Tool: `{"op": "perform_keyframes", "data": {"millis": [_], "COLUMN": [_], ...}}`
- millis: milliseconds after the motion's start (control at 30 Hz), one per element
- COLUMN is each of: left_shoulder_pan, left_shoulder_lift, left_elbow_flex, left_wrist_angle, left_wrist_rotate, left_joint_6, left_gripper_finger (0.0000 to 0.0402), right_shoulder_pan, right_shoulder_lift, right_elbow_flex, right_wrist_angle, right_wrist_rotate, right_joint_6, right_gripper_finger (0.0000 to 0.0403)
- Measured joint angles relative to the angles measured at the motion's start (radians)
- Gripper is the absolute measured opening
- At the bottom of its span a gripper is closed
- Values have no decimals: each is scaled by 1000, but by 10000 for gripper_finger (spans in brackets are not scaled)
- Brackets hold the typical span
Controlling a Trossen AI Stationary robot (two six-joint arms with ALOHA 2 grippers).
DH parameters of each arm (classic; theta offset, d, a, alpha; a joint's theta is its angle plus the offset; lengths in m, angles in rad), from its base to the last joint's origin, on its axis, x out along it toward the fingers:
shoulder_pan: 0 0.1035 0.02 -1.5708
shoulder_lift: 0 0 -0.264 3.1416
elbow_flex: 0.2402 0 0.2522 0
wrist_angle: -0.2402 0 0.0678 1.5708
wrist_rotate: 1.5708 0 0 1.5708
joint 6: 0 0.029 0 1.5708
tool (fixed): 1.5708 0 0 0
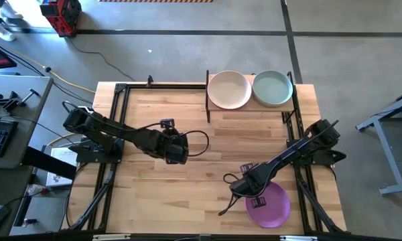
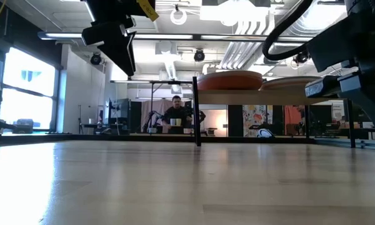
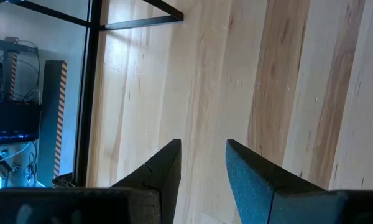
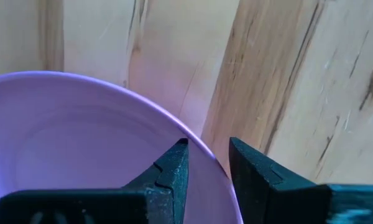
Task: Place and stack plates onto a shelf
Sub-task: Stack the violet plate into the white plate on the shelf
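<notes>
My right claw [image 4: 206,163] straddled the purple plate [image 4: 81,143]'s rim at the surface [image 1: 187,114]'s near right, fingers not clenched; my left claw [image 3: 202,165] hung released mid-surface.

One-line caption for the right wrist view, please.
Right gripper straddling the rim of the purple plate on the wooden tabletop, one finger inside, one outside.

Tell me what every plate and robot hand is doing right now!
Purple plate: flat on the table, rim between the right end effector's fingers.
Cream plate: on the shelf.
Pale green plate: on the shelf, beside the cream one.
Left end effector: open, empty, above bare table.
</notes>
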Motion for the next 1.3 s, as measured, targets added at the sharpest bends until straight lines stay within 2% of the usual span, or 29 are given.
{"op": "perform_keyframes", "data": {"millis": [200,267,700,1300], "left_shoulder_pan": [0,0,0,0], "left_shoulder_lift": [0,0,0,0], "left_elbow_flex": [0,0,0,0], "left_wrist_angle": [0,0,0,0], "left_wrist_rotate": [0,0,0,0], "left_joint_6": [0,0,1,9], "left_gripper_finger": [117,117,117,117], "right_shoulder_pan": [0,0,-35,-164], "right_shoulder_lift": [0,0,-35,-306], "right_elbow_flex": [0,0,0,0], "right_wrist_angle": [-8,-15,-78,-187], "right_wrist_rotate": [4,-5,3,129], "right_joint_6": [-30,-42,-16,12], "right_gripper_finger": [19,6,0,0]}}
